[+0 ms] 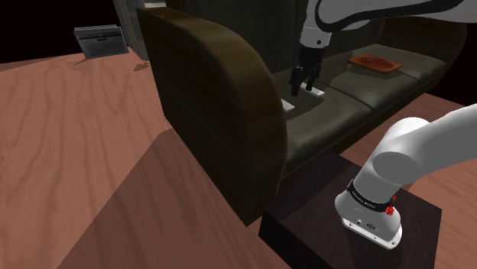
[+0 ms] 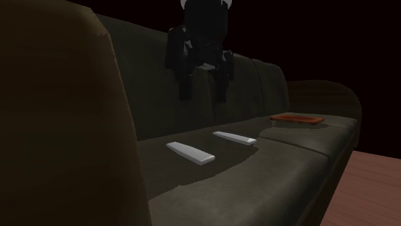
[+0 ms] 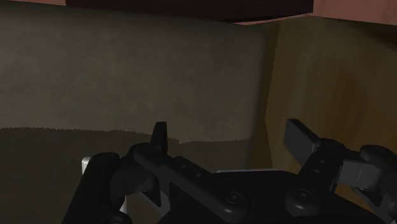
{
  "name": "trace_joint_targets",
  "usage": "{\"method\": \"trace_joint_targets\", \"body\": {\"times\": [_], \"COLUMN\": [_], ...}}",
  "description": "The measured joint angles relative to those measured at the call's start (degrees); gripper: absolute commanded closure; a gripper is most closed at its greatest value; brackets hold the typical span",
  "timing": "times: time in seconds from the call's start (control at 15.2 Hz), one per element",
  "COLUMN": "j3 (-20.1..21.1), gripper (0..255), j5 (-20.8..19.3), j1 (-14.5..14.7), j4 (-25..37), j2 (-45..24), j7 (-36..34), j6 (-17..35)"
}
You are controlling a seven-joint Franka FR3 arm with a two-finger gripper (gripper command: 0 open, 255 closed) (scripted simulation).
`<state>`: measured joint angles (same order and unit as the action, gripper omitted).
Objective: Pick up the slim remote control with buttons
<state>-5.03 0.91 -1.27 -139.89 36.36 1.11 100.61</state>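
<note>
Shoulder view: my fingers (image 1: 295, 82) hang spread above the sofa (image 1: 397, 80) seat. The slim remote (image 1: 316, 93) lies just right of them and a second remote (image 1: 288, 105) lies left, near the tall armrest (image 1: 222, 99).

Second exterior view: both remotes lie apart on the left cushion (image 2: 270, 167), with a red book (image 2: 297, 119) far right.

Wrist view: my fingers are spread over bare cushion.
</note>
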Motion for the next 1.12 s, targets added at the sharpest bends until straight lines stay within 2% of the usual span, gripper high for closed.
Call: {"method": "trace_joint_targets", "body": {"times": [0.66,1.12], "j3": [-4.9,-7.6], "gripper": [0,0], "j5": [-2.1,-1.0], "j1": [-2.2,-3.6], "j4": [6.0,14.3], "j2": [-20.0,-33.6], "j7": [4.7,8.1], "j6": [15.6,22.2]}}
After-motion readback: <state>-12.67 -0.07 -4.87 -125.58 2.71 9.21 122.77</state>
